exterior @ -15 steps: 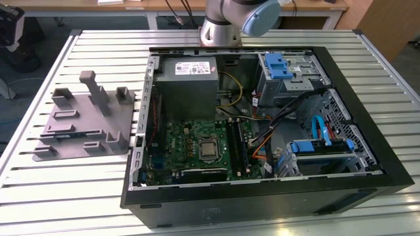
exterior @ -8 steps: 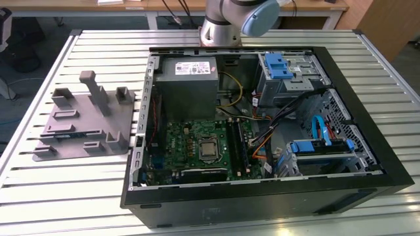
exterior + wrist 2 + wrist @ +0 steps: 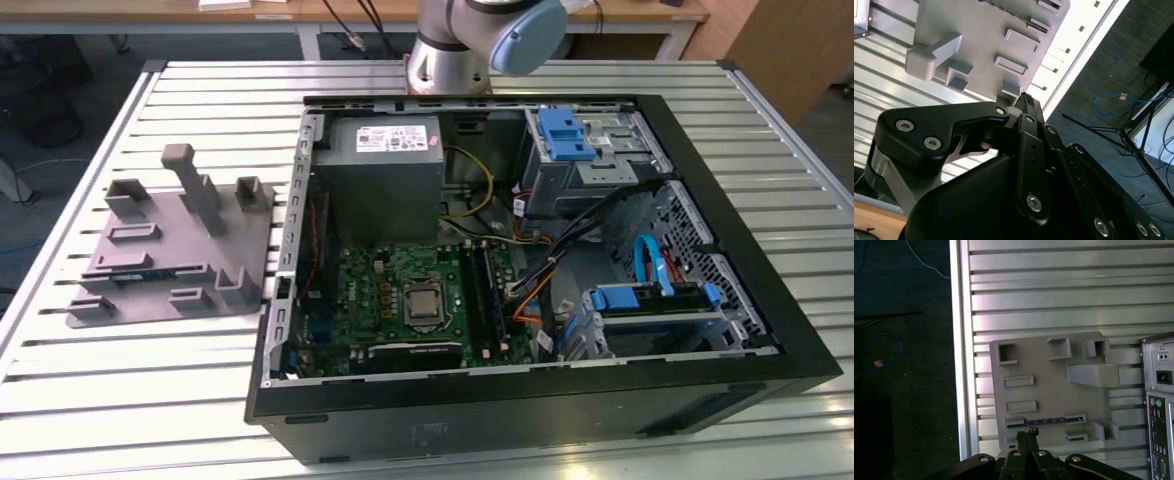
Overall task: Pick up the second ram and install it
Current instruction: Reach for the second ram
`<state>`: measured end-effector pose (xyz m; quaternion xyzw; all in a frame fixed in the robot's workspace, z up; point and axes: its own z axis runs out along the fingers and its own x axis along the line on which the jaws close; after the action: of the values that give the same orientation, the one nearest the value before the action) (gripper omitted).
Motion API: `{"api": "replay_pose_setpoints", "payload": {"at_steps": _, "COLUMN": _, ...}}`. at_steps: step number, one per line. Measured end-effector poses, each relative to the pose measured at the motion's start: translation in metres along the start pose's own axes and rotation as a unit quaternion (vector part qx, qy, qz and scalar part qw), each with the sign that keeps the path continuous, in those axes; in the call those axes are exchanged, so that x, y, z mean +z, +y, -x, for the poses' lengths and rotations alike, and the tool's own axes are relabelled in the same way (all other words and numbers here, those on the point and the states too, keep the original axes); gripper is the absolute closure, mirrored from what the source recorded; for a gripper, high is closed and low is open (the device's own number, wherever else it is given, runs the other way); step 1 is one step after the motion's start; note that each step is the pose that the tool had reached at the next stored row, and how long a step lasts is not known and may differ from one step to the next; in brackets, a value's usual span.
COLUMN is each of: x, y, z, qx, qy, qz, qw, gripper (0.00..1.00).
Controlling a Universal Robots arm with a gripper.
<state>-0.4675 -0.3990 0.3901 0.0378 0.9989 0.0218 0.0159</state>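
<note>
The grey fixture plate (image 3: 200, 250) lies flat on the slatted metal table (image 3: 200, 90), just beside the open computer case (image 3: 534, 400) on the exterior view's left; the second ram (image 3: 138, 270) rests in a long slot of that plate, lying along the plate's edge furthest from the robot arm (image 3: 467, 40); in the first wrist view the second ram (image 3: 1046, 421) shows as a thin dark blue strip seated between the two ends of its slot, with two shorter rectangular recesses of the fixture plate (image 3: 1054, 390) just beside it and the upright posts further across the plate.

The gripper (image 3: 1030, 431) hangs above the plate, well apart from its surface, with its tips lined up close to the ram's slot; the jaws are drawn together, tip against tip, with nothing between them; the second wrist view shows the gripper (image 3: 1026, 100) from the side, its fingers meeting over the near edge of the fixture plate (image 3: 979, 30).

Beside the plate, inside the case, the green motherboard (image 3: 400, 300) lies flat with the grey power supply (image 3: 380, 160) just beyond it; the case's rear panel (image 3: 1159, 390) stands near the plate's post side; past the plate's other side the table (image 3: 1054, 290) ends at a dark floor.
</note>
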Motion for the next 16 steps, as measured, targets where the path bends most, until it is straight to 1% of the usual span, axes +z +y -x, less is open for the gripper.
{"api": "replay_pose_setpoints", "payload": {"at_steps": 13, "x": -0.0004, "y": -0.002, "z": -0.027, "qx": 0.0, "qy": 0.0, "qz": 0.0, "qw": 1.0, "gripper": 0.9}}
{"api": "replay_pose_setpoints", "payload": {"at_steps": 16, "x": 0.0001, "y": -0.0024, "z": -0.0318, "qx": 0.0, "qy": 0.0001, "qz": 0.0, "qw": 1.0, "gripper": 0.9}}
